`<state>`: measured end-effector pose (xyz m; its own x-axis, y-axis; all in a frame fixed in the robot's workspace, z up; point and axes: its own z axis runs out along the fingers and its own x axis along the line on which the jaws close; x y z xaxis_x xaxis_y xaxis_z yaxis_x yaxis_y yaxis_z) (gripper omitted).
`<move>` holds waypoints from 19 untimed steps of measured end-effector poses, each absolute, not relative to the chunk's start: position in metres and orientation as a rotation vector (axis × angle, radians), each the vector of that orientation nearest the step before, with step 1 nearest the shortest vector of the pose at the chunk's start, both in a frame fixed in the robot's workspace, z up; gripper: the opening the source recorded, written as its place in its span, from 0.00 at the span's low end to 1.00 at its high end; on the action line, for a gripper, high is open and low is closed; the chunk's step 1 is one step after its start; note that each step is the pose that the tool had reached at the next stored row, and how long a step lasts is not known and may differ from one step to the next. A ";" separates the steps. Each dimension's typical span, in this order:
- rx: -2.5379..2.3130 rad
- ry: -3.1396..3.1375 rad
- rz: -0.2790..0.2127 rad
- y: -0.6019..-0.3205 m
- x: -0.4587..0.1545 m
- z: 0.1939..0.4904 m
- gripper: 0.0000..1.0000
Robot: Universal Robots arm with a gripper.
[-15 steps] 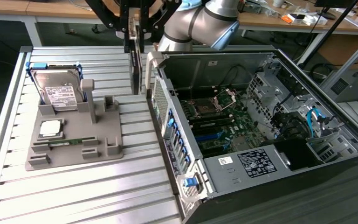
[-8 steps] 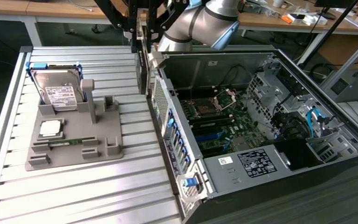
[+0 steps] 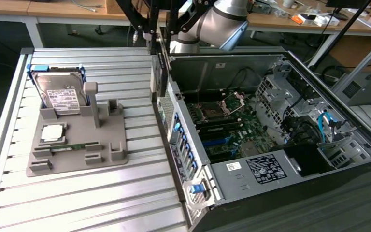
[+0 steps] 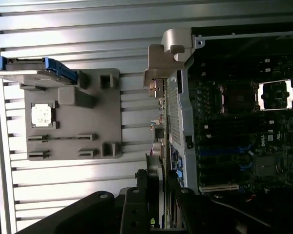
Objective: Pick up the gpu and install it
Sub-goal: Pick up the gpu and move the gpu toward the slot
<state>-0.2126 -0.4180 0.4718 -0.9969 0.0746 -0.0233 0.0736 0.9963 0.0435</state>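
Currently, you are watching the carry step. The black two-fingered gripper (image 4: 158, 181) is pinching the gpu (image 3: 162, 72), a thin dark circuit card, so that it is hanging upright just beside the rear wall of the open grey metal computer case (image 3: 237, 67). It is hanging well apart from the grey plastic parts holder (image 3: 108, 145) and is not yet sitting on the green motherboard (image 3: 227, 140). In my judgement, the next move is calling for squaring the card's edge to an expansion slot, clear of the case wall.
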 end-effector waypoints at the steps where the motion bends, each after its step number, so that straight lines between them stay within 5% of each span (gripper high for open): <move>1: 0.116 3.114 0.066 -0.418 -0.211 0.472 0.27; 19: 0.116 3.115 0.066 -0.419 -0.173 0.472 0.27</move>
